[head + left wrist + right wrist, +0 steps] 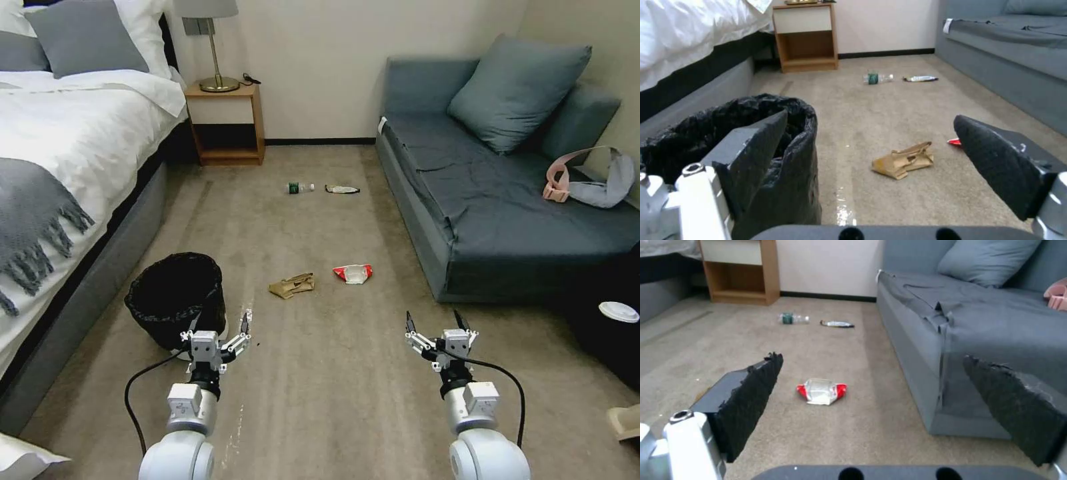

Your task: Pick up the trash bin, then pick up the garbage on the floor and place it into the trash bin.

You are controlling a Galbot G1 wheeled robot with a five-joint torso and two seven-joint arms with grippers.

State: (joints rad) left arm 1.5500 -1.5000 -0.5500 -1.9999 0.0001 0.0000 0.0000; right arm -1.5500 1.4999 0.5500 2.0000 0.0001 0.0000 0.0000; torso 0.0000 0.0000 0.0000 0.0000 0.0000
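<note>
Fingers of the left gripper are spread wide and hold nothing. One finger is right by the rim of the trash bin, and the other is out over the bare carpet. The right gripper is wide open too and holds nothing. It hangs over the carpet near the front corner of the sofa.

The trash bin stands upright on the carpet, close to the side of the bed. It has a crinkly black bag in it.

The garbage lies on the carpet between the bed and the sofa. The crumpled brown paper bag is near the bin, in the middle of the carpet. The red-and-white wrapper is just beside it, closer to the sofa. The clear bottle with the green label lies on its side farther off, toward the wall. The flat snack wrapper is next to the bottle.

A wooden nightstand stands at the wall by the bed. A pink-and-grey strap thing rests on the sofa seat.
</note>
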